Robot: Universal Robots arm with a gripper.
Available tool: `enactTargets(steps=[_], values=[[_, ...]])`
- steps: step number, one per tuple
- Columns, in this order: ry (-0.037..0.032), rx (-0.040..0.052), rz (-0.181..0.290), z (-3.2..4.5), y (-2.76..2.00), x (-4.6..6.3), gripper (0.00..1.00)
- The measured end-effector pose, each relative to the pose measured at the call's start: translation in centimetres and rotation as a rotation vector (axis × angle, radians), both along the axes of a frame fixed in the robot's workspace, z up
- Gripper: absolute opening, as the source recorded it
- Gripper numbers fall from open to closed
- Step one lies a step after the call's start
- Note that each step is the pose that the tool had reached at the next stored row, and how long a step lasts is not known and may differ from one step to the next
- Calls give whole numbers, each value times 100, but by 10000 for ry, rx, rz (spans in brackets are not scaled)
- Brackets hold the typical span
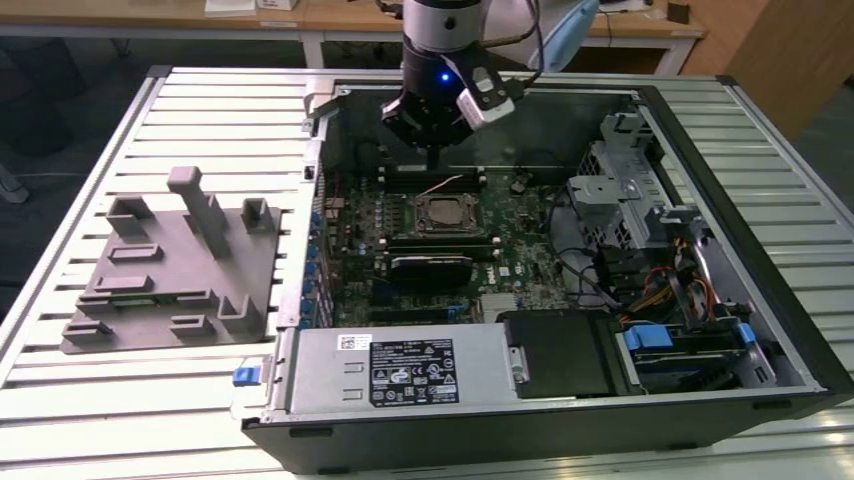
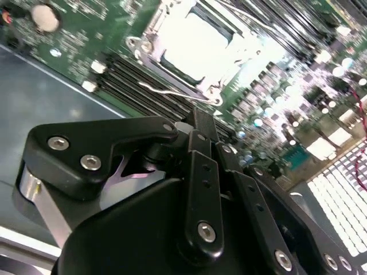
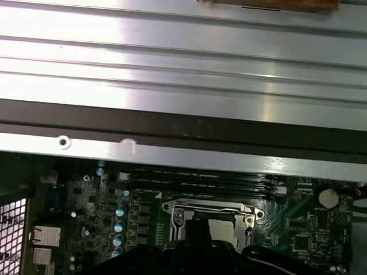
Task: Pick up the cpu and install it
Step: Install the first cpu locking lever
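Observation:
The cpu [image 1: 443, 213] is a pale square lying inside the dark metal-framed socket [image 1: 442, 196] on the green motherboard [image 1: 521, 260] of the open computer case. In the second wrist view the cpu [image 2: 195, 43] shines bright, with the thin wire lever [image 2: 172, 91] along the socket's edge. In the first wrist view the cpu [image 3: 223, 230] is partly hidden by the black fingers. My gripper [image 1: 434, 158] hangs just above the board, beside the socket on its far side, apart from the chip. Its fingers [image 2: 200, 123] meet at a narrow tip, shut with nothing visible between them.
The computer case [image 1: 747, 250] lies open on a slatted metal table [image 1: 80, 380]. A grey plastic tray with upright posts [image 1: 160, 290] sits to the exterior view's left. A power supply [image 1: 400, 365], a drive cage [image 1: 627, 190] and cables [image 1: 667, 290] crowd the case.

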State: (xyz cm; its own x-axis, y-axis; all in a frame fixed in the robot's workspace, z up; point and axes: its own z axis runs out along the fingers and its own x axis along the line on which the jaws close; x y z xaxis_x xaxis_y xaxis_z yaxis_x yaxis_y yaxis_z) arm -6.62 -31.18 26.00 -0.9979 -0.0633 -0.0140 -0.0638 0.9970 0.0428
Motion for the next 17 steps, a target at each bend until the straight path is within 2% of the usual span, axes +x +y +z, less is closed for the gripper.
enactTargets(steps=[3, 4, 6, 7, 9, 17], values=[[-1, 18, 0, -2, -1, 31, 11], [-1, 112, -1, -4, -3, 32, 11], [0, 466, 0, -6, -11, 33, 11], [0, 581, 0, -8, -16, 33, 11], [-3, 614, -1, -14, -20, 33, 11], [-4, 613, 0, -40, -22, 33, 11]])
